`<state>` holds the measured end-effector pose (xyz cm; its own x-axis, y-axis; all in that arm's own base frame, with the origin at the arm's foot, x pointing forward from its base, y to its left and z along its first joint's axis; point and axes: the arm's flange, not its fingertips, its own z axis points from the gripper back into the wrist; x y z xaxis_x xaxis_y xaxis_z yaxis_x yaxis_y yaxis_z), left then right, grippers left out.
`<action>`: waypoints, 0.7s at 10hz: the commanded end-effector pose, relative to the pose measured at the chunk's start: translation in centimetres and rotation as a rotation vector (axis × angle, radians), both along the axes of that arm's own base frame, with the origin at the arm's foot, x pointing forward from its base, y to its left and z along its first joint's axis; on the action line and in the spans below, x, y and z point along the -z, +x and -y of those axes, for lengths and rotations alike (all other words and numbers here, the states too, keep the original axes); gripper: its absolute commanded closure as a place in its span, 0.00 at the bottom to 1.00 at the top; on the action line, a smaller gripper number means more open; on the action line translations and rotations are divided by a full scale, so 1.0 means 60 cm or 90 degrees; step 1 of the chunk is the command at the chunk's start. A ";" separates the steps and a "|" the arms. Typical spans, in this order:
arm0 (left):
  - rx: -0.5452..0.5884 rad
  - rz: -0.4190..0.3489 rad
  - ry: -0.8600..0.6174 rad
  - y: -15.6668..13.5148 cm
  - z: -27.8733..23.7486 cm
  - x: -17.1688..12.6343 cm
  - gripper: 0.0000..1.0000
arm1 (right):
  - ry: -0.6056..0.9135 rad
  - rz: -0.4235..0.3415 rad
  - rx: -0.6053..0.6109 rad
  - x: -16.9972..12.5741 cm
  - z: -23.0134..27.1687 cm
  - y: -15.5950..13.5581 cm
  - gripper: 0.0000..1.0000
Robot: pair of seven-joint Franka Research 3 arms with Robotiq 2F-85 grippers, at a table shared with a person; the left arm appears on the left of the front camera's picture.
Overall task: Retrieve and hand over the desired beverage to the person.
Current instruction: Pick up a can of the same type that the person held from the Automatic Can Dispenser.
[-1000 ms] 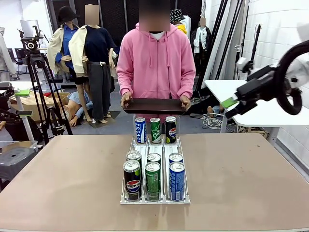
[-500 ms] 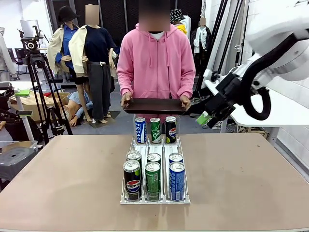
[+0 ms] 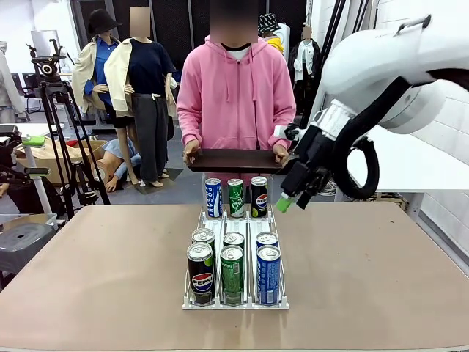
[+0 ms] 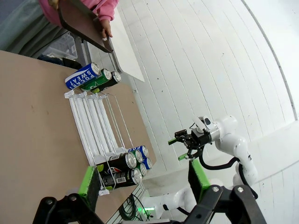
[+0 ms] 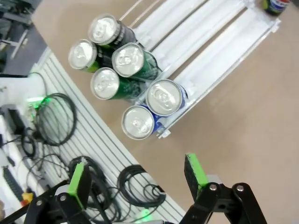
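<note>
Several beverage cans stand in a white rack (image 3: pixel 220 302) at mid-table: blue (image 3: pixel 213 198), green (image 3: pixel 236 198) and black (image 3: pixel 259 196) at the far end, six more at the near end. Nothing marks one can as the desired beverage. The person (image 3: pixel 236 88) in a pink hoodie stands behind the table holding a dark tray (image 3: pixel 234 160) with both hands. My right gripper (image 3: pixel 289 198) hangs open just right of the far black can, touching nothing. From above, its wrist view looks down on the near cans (image 5: pixel 164 97), with the right gripper (image 5: pixel 137 175) empty. My left gripper (image 4: pixel 145 179) is open and empty, off to the rack's (image 4: pixel 88 126) side.
The brown table (image 3: pixel 381 271) has bare surface on both sides of the rack. A camera tripod (image 3: pixel 55 110) and boxes stand beyond the far left edge, and a white table (image 3: pixel 410 169) beyond the right. Cables lie on the floor (image 5: pixel 60 121) past the far edge.
My right arm has swung in from the far right, leftward and down, bringing its open gripper beside the far row of cans. The person, tray and cans have not moved.
</note>
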<state>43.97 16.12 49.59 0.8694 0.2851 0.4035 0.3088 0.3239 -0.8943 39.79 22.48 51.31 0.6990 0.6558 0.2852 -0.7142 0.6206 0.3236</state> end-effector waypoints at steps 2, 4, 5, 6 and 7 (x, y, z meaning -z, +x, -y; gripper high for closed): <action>0.003 0.002 -0.004 -0.005 -0.001 0.000 0.00 | -0.091 0.036 0.029 0.048 -0.041 -0.027 0.00; 0.003 0.002 -0.004 -0.005 -0.001 0.000 0.00 | -0.123 0.062 0.036 0.078 -0.069 -0.050 0.00; 0.003 0.002 -0.004 -0.005 -0.001 0.000 0.00 | -0.130 0.083 0.046 0.089 -0.083 -0.059 0.00; 0.003 0.002 -0.004 -0.005 -0.001 0.000 0.00 | -0.142 0.081 0.050 0.102 -0.097 -0.065 0.00; 0.003 0.002 -0.004 -0.005 -0.001 0.000 0.00 | -0.152 0.078 0.050 0.115 -0.113 -0.070 0.00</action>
